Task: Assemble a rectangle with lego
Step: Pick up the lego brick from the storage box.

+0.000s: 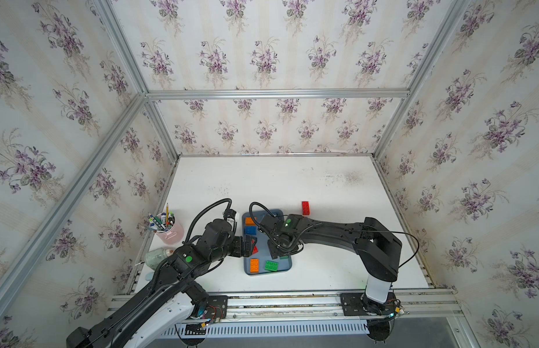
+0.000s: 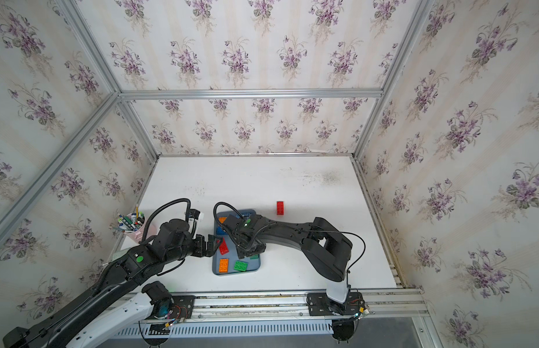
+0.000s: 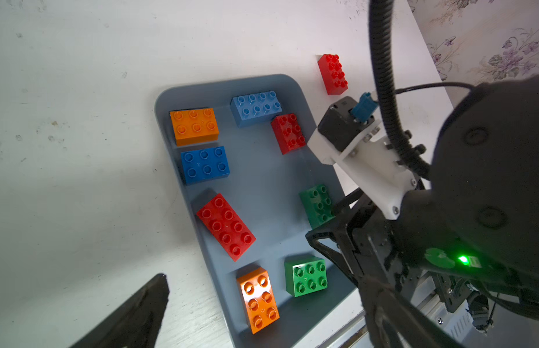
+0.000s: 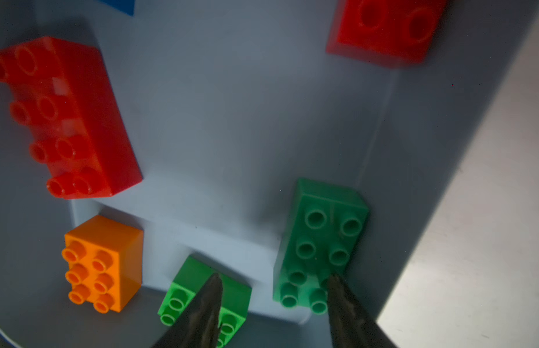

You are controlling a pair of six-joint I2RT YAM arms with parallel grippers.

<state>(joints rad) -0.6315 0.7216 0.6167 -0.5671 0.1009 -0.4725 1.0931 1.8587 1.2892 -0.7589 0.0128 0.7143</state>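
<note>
While my right end effector (image 4: 274,279) hangs, fingers apart, empty, over dark green brick (image 4: 322,229) at tray's (image 4: 262,120) right edge, left end effector (image 1: 252,244) gapes at tray's left edge.

Walls (image 1: 262,60) papered in pale stripes with purple flower sprigs enclose a scuffed white counter (image 1: 262,180), edged by silver aluminium rails (image 1: 277,94), evenly lit.

A robot lab cell: an aluminium frame (image 1: 277,94) lined with floral wallpaper (image 1: 262,60) boxes in a white worktop (image 1: 277,180). The left arm (image 1: 183,265) and right arm (image 1: 337,233) are bolted to a rail (image 1: 277,304) at 6 o'clock, and a pen cup (image 1: 171,236) stands at 9.
</note>
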